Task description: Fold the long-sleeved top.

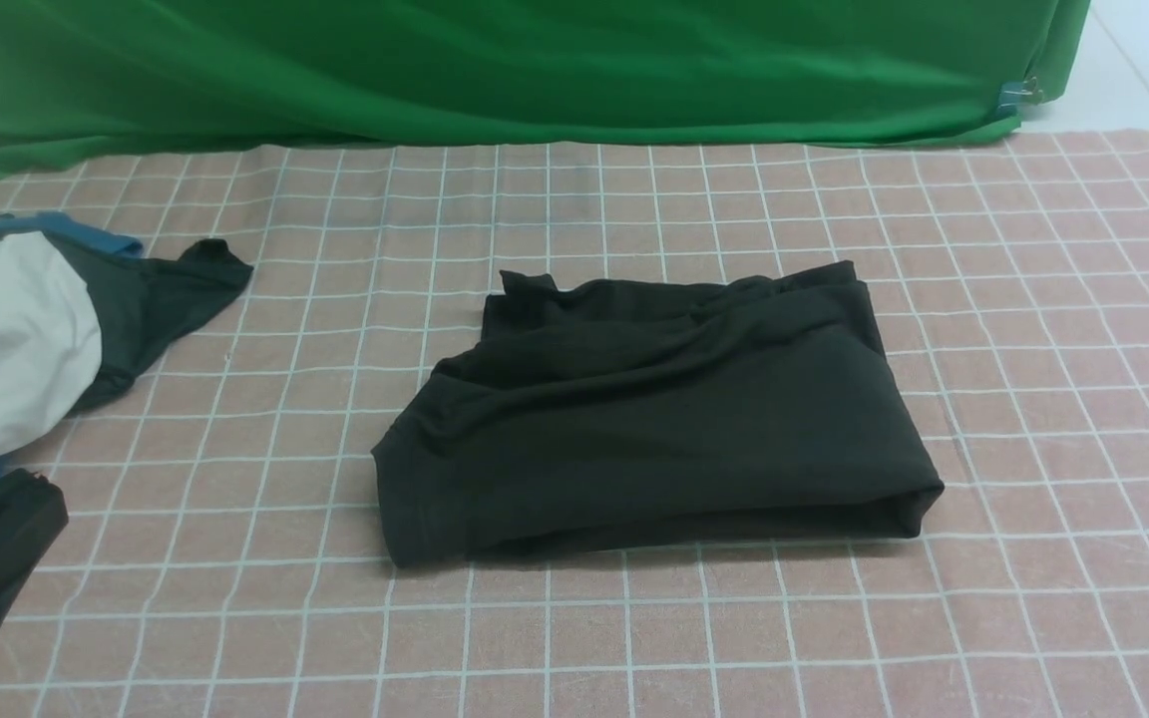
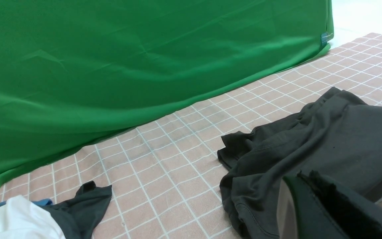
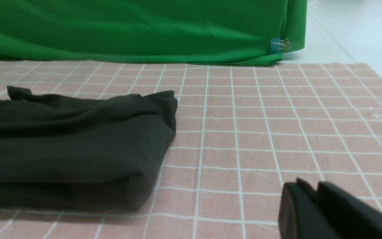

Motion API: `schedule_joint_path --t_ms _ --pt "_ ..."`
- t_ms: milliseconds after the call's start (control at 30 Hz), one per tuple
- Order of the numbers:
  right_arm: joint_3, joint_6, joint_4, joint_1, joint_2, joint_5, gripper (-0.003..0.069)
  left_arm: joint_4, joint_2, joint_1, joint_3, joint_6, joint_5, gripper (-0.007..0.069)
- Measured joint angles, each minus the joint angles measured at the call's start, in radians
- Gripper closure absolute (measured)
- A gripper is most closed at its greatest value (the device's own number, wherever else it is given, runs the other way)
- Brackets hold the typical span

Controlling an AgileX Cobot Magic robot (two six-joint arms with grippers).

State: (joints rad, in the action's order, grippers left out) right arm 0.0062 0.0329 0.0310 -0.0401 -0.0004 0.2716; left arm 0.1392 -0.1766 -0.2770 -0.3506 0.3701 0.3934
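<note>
Here the long-sleeved top (image 1: 654, 419) lies folded, its sleeves hidden inside.

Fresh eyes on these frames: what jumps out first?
A large black soft-knit top, folded into a rumpled block, lies mid-table on the pink grid-checked cloth. Behind it a bright green fabric backdrop fills the far edge. A heap of white and dark garments sits at the robot's left.

We looked at a staged recording set, not a home: a green backdrop cloth (image 1: 495, 70) clipped (image 3: 275, 45) at upper right, behind a pink checked tablecloth (image 1: 1033, 299).
</note>
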Motion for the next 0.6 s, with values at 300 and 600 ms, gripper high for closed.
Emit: schedule_joint_path --t_ms 300,600 --pt "0.000 0.002 0.000 0.000 0.000 0.000 0.0539 0.007 0.021 0.094 0.122 -0.001 -0.187 0.0606" --pt "0.000 0.003 -0.001 0.000 0.000 0.000 0.0505 0.017 0.171 0.298 0.347 -0.062 -0.240 0.0606"
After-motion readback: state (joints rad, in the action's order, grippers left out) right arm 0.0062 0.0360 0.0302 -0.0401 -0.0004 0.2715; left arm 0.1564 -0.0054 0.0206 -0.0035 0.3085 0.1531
